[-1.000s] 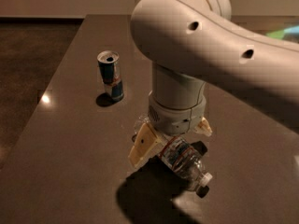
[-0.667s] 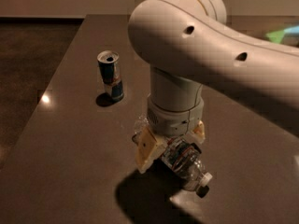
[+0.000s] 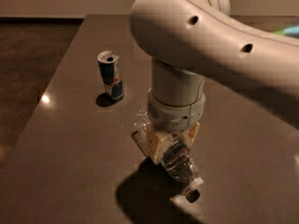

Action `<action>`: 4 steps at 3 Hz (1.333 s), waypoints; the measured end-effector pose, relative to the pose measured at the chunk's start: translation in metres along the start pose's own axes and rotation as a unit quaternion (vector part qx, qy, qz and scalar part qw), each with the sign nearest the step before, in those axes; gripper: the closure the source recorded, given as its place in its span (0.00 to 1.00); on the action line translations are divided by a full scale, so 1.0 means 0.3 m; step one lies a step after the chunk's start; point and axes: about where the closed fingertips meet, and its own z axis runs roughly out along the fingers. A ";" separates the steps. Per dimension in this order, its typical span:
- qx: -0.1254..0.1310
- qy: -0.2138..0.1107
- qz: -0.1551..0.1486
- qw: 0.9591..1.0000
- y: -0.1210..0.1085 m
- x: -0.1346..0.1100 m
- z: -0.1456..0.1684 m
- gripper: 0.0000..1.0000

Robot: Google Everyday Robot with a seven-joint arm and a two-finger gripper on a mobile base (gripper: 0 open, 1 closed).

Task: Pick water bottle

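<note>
The water bottle (image 3: 181, 166), clear ribbed plastic with a blue label and a white cap, lies on the dark table (image 3: 70, 162), its cap pointing to the front right. My gripper (image 3: 170, 152) comes straight down on it from above. Its cream fingers (image 3: 156, 149) sit on either side of the bottle's body and are closing in on it. The bottle's far end shows as crinkled clear plastic just left of the wrist. The arm hides the middle of the bottle.
A blue-and-silver can (image 3: 110, 76) stands upright to the far left of the gripper, well apart from it. The table's left edge (image 3: 42, 101) runs along a dark floor. My large arm link crosses the upper right of the view.
The gripper's left finger, spread out to the left before, has moved in toward the bottle. The wrist has come slightly lower. The can has not moved.
</note>
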 end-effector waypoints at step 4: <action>0.028 0.070 0.070 0.995 0.065 0.111 -0.306 1.00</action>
